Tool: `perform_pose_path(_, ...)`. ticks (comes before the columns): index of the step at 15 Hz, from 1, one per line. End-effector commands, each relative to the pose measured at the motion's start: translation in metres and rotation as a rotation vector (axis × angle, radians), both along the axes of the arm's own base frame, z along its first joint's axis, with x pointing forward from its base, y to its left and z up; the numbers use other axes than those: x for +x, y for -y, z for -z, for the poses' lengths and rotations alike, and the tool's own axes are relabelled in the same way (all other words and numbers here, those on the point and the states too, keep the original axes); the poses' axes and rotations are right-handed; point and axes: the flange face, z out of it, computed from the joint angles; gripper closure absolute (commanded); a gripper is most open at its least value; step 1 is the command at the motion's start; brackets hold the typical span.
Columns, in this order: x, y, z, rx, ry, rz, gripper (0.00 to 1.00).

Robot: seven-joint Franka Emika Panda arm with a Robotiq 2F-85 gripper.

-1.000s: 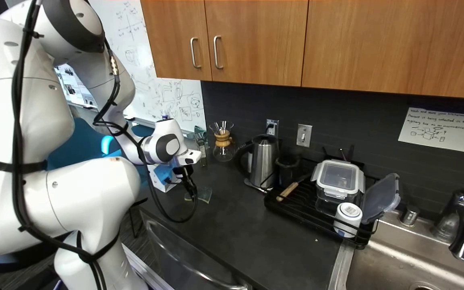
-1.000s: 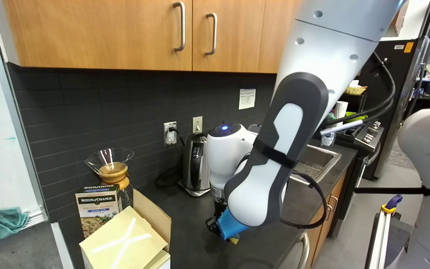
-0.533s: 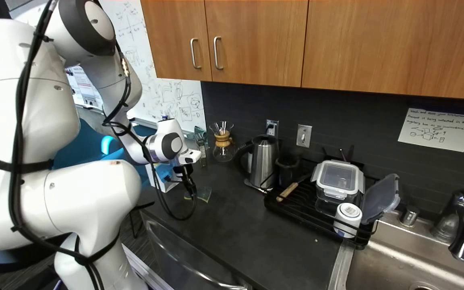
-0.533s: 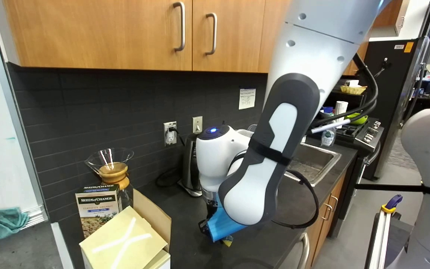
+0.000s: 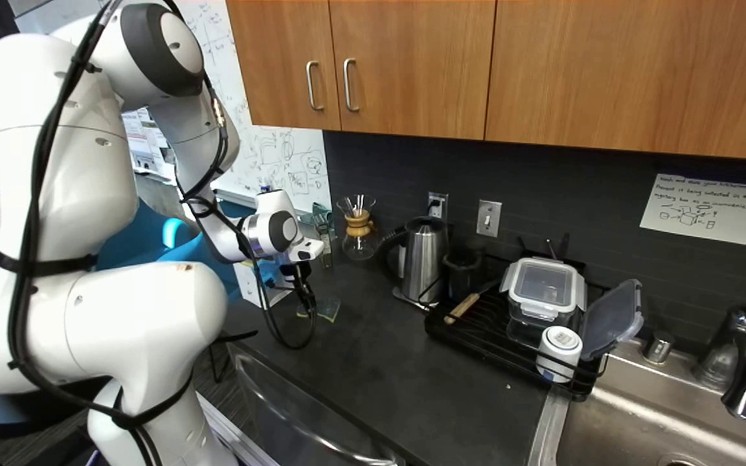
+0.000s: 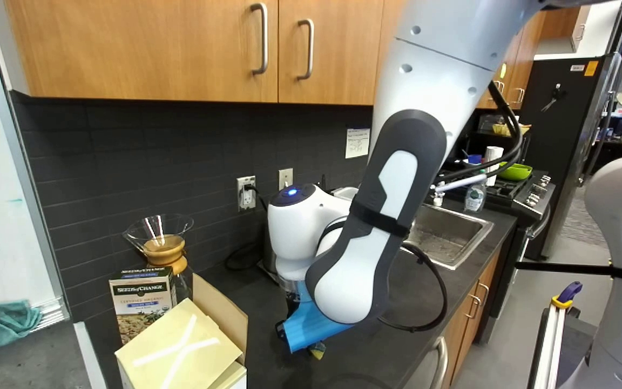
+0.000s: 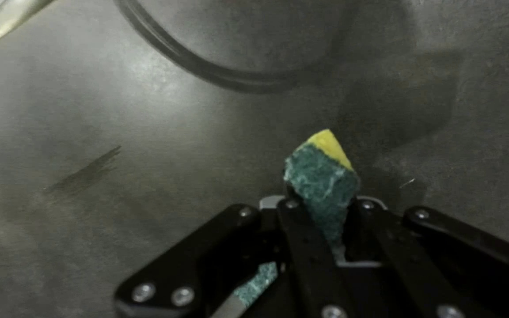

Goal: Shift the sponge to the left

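In the wrist view, a little below the middle of the frame and to its right, the sponge [image 7: 323, 181] comes out from the tip of the gripper [image 7: 325, 207], with its green face and one yellow edge visible. The gripper is pressed together upon the sponge, which looks folded by this pinch; another green piece shows in the lower middle of the frame. In an exterior view the sponge [image 6: 317, 351] is at the bottom middle, just under a blue cover [image 6: 308, 327], over the dark counter [image 6: 367, 351]. Whether it touches the counter or hangs slightly above, I cannot tell.

I judge that the grasp is done and the step in hand is the shifting itself. The next move probably calls for a low sideways path toward the left of the frame, where the cardboard box [image 6: 197, 329] stands in the lower left. It would be wise to halt before this box, lay the sponge flat, and only then spread the gripper
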Motion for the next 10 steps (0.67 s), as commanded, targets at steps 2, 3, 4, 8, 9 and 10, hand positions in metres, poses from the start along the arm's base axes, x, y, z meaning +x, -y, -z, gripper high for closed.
perform_pose_path(2,0.012,-0.009,0.004,-0.009,-0.005,0.024,0.95)
perform_pose_path(3,0.014,-0.01,0.005,-0.009,-0.005,0.027,0.95)
perform_pose_path(4,0.016,-0.012,0.005,-0.01,-0.005,0.03,0.95)
perform_pose_path(8,0.022,-0.019,0.01,-0.007,-0.01,0.04,0.95)
perform_pose_path(9,0.023,-0.022,0.011,-0.006,-0.01,0.043,0.95)
perform_pose_path(10,0.025,-0.024,0.013,-0.005,-0.012,0.047,0.95)
